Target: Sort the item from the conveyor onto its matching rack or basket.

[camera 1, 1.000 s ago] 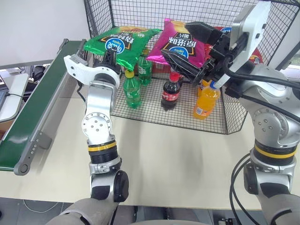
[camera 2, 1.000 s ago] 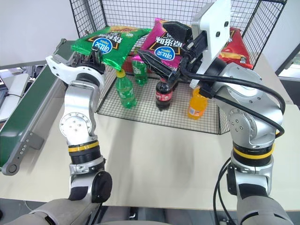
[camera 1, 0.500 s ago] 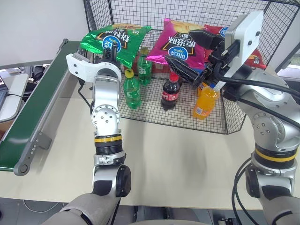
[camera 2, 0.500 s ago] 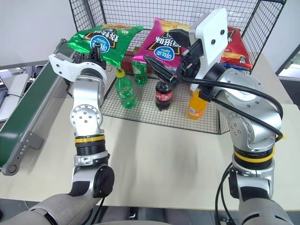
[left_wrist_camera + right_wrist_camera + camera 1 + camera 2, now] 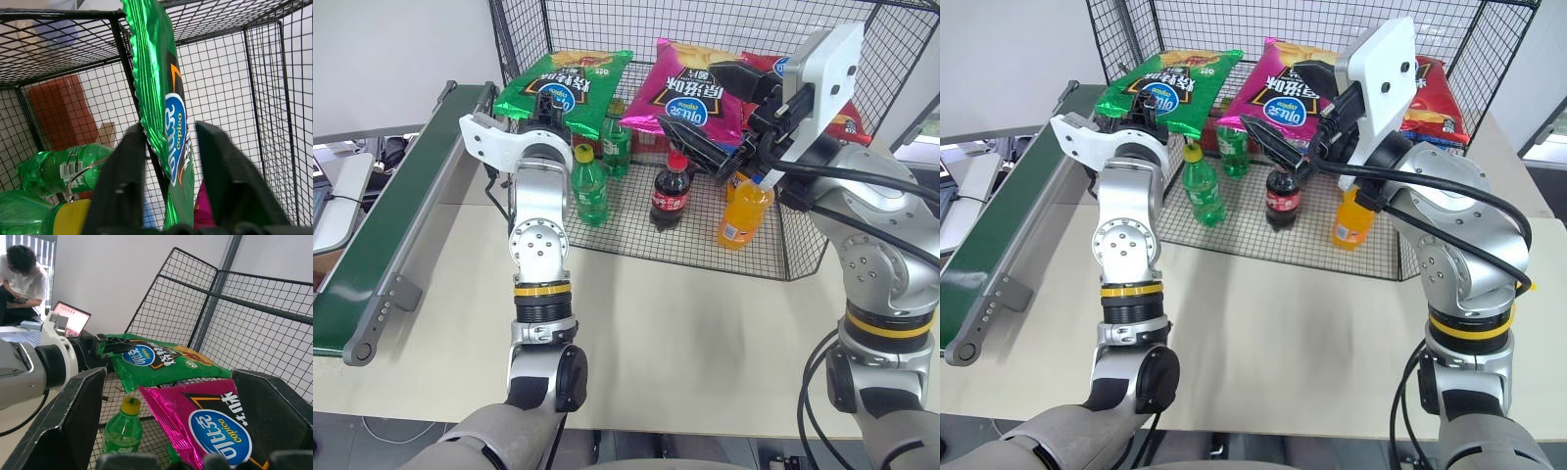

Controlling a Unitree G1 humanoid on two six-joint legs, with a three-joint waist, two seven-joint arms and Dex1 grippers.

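The green crisp bag (image 5: 570, 76) lies tilted at the left of the black wire-mesh cage (image 5: 636, 223), above the green bottles. My left gripper (image 5: 553, 101) reaches in at the cage's left wall. Its fingers stand apart on either side of the bag's near edge (image 5: 154, 73), open, with a gap on one side. My right gripper (image 5: 690, 96) hovers open in front of the magenta bag (image 5: 700, 83), with nothing between its fingers (image 5: 83, 406). The dark green conveyor (image 5: 382, 225) runs along the left, bare.
Inside the cage stand two green bottles (image 5: 590, 186), a cola bottle (image 5: 671, 191) and an orange bottle (image 5: 742, 211). A red bag (image 5: 1435, 93) lies at the back right. The cage rests on a beige table (image 5: 685, 333). A person (image 5: 22, 269) sits far off.
My left gripper has opened off the green bag. The bag now lies further inside the cage and flatter than before. The right arm has moved only a little.
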